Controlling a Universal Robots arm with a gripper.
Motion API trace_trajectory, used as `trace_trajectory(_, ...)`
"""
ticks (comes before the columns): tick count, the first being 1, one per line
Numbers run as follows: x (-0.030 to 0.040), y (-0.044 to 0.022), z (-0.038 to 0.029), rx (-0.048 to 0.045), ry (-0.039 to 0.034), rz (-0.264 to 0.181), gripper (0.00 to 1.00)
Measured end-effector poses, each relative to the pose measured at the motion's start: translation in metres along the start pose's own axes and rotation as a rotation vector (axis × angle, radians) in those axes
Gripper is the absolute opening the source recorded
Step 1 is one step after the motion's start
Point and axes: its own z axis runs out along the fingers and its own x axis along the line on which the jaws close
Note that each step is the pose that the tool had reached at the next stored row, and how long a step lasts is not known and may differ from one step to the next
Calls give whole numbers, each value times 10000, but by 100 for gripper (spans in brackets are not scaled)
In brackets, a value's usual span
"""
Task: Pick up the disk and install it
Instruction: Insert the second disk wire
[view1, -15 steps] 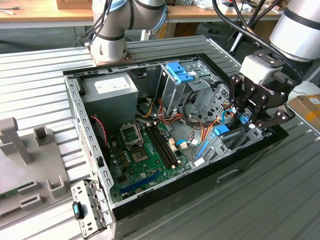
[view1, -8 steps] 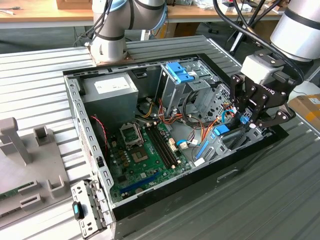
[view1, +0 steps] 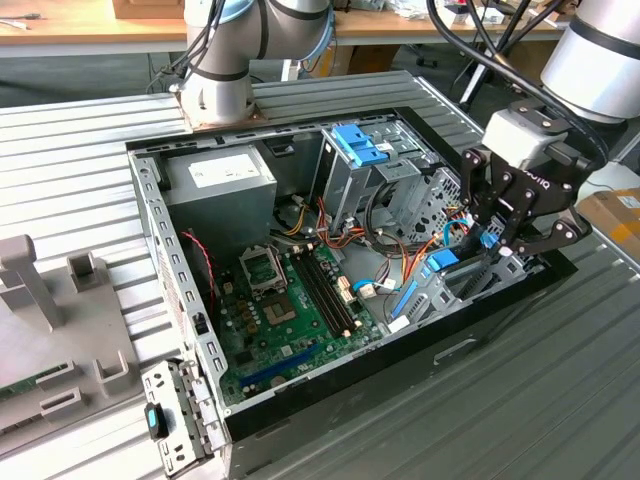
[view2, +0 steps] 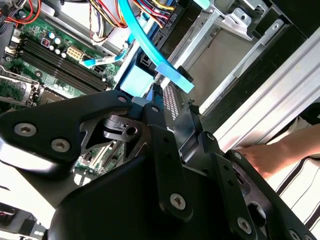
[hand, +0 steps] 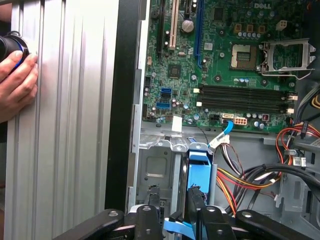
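Your end effector (view1: 500, 235) is down at the open computer case's (view1: 180, 270) corner on the exterior view's right, part open, with nothing held between its fingers (hand: 206, 220). The disk is directly beneath the end effector, its blue rail leading and its long axis running down into the metal bay (hand: 160, 170) beside the motherboard (hand: 225, 65). From this I judge it is partly seated rather than fully home. A person's hand (hand: 17, 82) rests on the ribbed counter (hand: 65, 100), well apart.
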Motion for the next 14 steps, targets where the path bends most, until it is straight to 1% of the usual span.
trace_trajectory(2, 2, -19, 1, 0, -3, 1, 36)
trace_trajectory(3, 2, -39, 2, 0, -4, 0, 36)
trace_trajectory(4, 12, -44, 7, -1, -3, 2, 36)
trace_trajectory(5, 34, -44, 16, -1, -3, 1, 36)
trace_trajectory(8, 60, -42, 20, -1, -4, 1, 36)
trace_trajectory(9, 94, -40, 22, 0, -16, 1, 36)
trace_trajectory(12, 85, -41, 19, 0, -13, 0, 36)
trace_trajectory(14, 59, -43, 17, 0, -15, 0, 36)
